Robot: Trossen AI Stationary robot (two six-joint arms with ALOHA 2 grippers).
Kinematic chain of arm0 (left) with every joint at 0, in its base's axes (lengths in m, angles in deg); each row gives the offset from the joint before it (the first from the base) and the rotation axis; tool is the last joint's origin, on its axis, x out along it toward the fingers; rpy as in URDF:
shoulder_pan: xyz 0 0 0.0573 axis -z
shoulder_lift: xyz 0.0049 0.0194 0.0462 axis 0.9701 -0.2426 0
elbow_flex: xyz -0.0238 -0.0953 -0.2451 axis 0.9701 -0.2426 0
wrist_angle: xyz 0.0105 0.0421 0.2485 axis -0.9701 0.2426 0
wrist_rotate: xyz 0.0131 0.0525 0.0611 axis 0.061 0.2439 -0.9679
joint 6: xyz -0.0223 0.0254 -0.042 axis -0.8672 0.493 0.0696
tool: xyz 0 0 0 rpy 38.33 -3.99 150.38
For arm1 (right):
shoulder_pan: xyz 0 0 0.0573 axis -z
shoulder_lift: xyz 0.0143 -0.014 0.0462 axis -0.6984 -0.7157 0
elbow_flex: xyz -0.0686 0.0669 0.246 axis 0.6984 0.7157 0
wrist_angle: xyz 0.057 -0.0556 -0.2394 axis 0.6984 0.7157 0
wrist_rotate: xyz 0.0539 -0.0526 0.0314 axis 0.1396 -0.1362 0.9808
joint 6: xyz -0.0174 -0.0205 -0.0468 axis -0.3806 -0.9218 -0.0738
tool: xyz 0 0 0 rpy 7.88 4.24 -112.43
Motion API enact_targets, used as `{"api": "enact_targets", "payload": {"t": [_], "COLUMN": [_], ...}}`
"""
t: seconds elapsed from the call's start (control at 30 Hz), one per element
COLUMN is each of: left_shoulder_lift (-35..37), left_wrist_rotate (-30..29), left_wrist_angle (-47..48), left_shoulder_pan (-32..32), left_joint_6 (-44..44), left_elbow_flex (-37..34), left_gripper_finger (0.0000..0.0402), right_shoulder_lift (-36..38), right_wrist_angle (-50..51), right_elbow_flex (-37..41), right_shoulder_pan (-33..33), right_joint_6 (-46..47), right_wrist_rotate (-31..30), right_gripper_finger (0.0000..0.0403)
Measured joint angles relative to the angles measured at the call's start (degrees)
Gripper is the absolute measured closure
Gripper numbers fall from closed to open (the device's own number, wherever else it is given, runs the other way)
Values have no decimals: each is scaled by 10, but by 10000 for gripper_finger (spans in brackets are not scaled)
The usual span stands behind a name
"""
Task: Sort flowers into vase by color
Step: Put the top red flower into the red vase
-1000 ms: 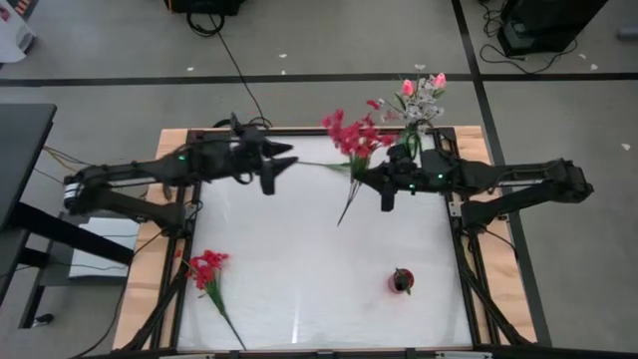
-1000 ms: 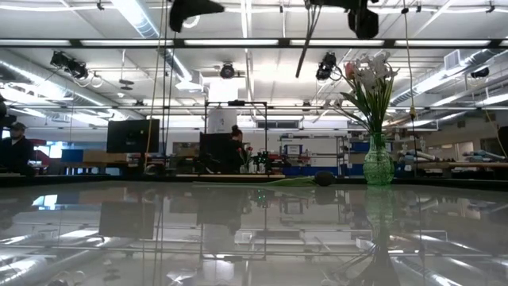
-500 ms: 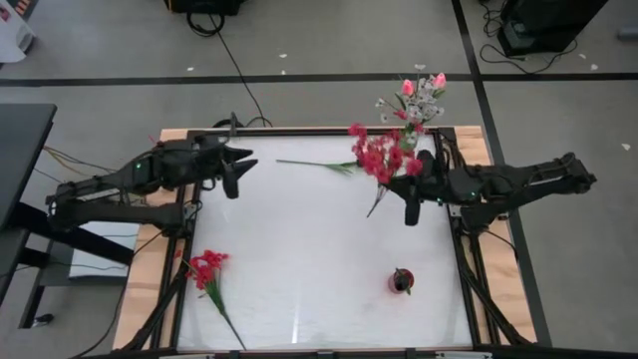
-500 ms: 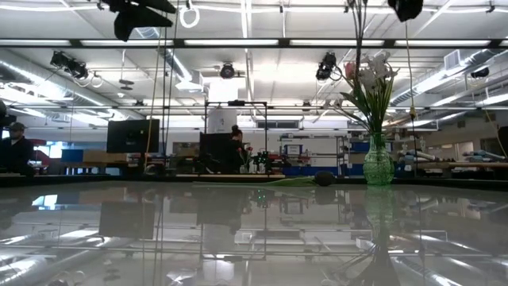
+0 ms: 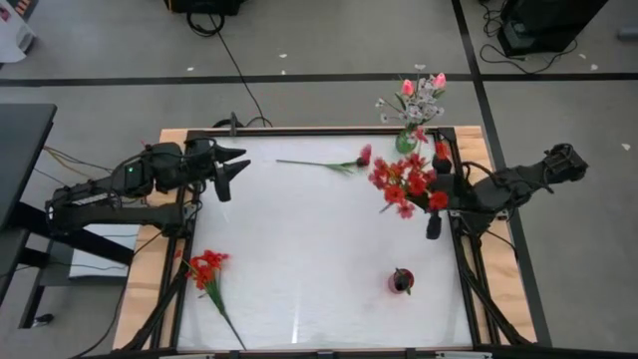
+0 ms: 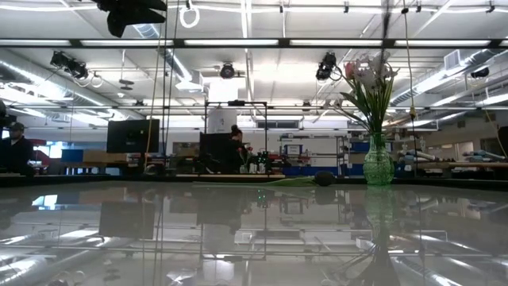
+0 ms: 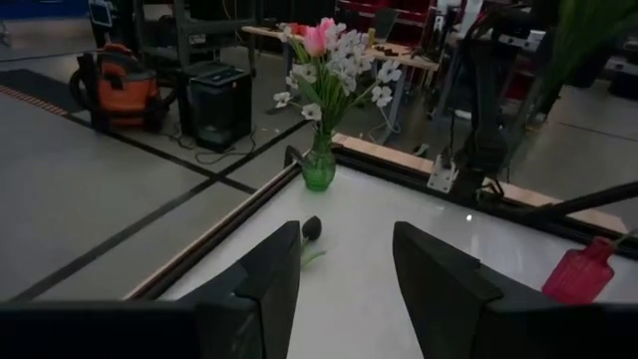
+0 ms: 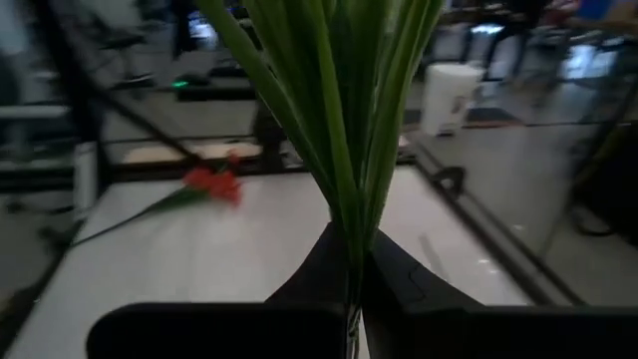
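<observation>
My right gripper (image 5: 435, 199) is shut on a bunch of red flowers (image 5: 406, 184) above the table's right edge, short of the green vase (image 5: 406, 144). That vase stands at the far right corner and holds white and pink flowers (image 5: 419, 92). A small red vase (image 5: 402, 281) stands near the right front. One green-stemmed flower (image 5: 321, 165) lies flat at the far middle, and a red one (image 5: 206, 267) lies at the near left. My left gripper (image 5: 231, 172) hovers open at the far left, touching nothing. My right gripper pinches the red bunch's green stems and long leaves (image 8: 350, 234) between its two shut fingers (image 8: 394, 274). The fingers come roughly level from the table's right side and lie across the stems. The bunch rises upright above them, lifted clear of the table.
Black frame rails and a wooden border (image 5: 150, 259) run round the white table. The green vase (image 7: 319, 170) and a dark bud (image 7: 312, 227) on the table lie ahead of my left fingers. A wide bare stretch of table lies in the middle (image 5: 309, 249).
My right gripper has carried the red bunch from the far middle toward the table's right edge, rolling as it went; the bunch stays clear of the table. My left gripper has drawn back toward the left edge. The green-stemmed flower at the far middle has stayed put.
</observation>
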Motion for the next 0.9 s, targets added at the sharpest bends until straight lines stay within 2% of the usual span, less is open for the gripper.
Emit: {"api": "enact_targets", "payload": {"t": [0.17,0.33,0.67,0.9], "left_shoulder_lift": [0,0,0,0], "left_wrist_rotate": [0,0,0,0], "left_wrist_angle": [1,0,0,0], "left_shoulder_pan": [0,0,0,0], "left_joint_6": [0,-1,-1,-1], "left_elbow_flex": [0,0,0,0], "left_gripper_finger": [235,235,235,235], "right_shoulder_lift": [37,68,100,67], "right_wrist_angle": [80,131,125,58], "right_elbow_flex": [0,0,0,0], "right_shoulder_pan": [-35,-51,-55,-65], "right_joint_6": [34,68,70,46], "right_wrist_rotate": [49,147,312,355], "right_gripper_finger": [389,389,389,389]}}
